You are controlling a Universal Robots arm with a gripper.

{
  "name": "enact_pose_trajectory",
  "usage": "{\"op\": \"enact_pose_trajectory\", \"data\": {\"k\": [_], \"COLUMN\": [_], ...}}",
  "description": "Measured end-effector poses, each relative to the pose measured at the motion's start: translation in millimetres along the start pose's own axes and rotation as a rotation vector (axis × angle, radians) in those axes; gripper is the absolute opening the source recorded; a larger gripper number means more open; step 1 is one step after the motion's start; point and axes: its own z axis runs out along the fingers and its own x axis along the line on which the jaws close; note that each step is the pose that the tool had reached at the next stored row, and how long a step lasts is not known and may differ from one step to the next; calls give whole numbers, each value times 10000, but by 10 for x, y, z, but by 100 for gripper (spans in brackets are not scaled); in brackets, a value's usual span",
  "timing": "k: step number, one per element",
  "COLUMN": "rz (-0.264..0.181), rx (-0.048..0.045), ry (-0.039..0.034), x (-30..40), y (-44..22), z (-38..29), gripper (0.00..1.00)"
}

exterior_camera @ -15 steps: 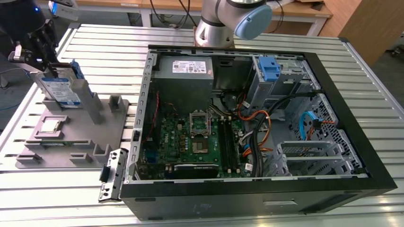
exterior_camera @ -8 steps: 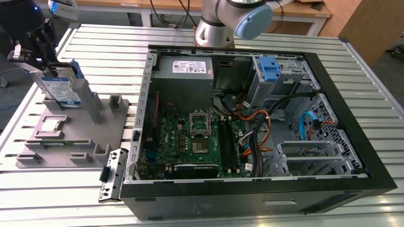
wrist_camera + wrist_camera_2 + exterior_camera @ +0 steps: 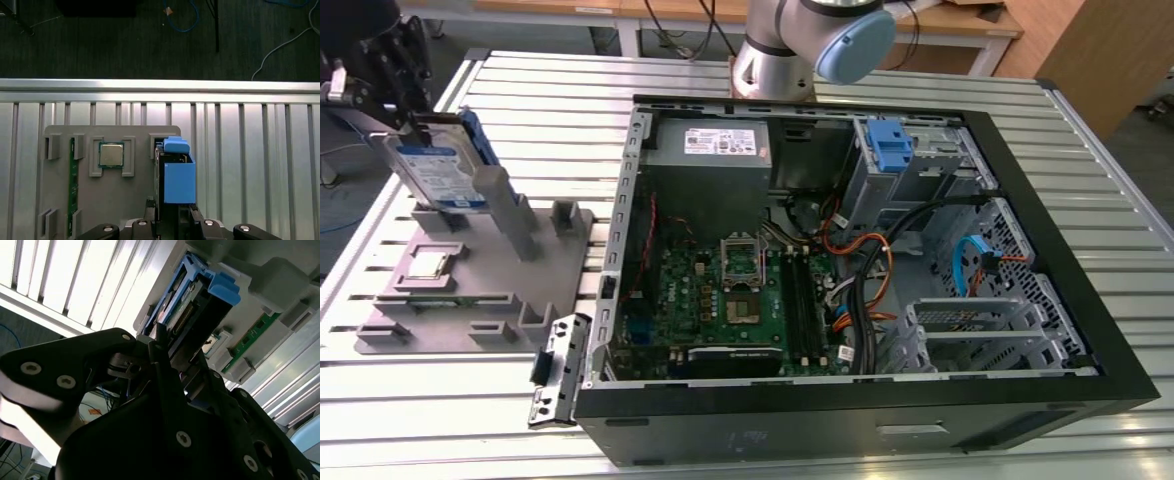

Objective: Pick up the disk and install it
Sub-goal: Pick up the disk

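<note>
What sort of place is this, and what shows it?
Probably a robotics lab for computer assembly: an open black computer case, a silver-and-blue robot arm and a grey parts fixture on a slatted aluminium table.

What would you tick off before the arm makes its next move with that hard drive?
1. Hard drive standing upright in the grey holder: ok.
2. Gripper positioned at the hard drive's top edge: ok.
3. Processor chip sitting apart from the hard drive on the holder: ok.
4. Computer case lying open, inside exposed: ok.
5. Free bay inside the case for the hard drive: cannot tell.
</note>
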Motion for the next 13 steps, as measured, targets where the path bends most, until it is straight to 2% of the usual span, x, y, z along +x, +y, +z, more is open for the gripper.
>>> {"op": "enact_pose_trajectory", "data": {"k": [7, 9, 13], "rz": [0, 0, -1], "rx": [-1, -1, 2], "ry": [1, 4, -1], "x": [-19, -23, -24], "y": [17, 21, 21], "z": [-316, -386, -397], "gripper": [35, 35, 35]}}
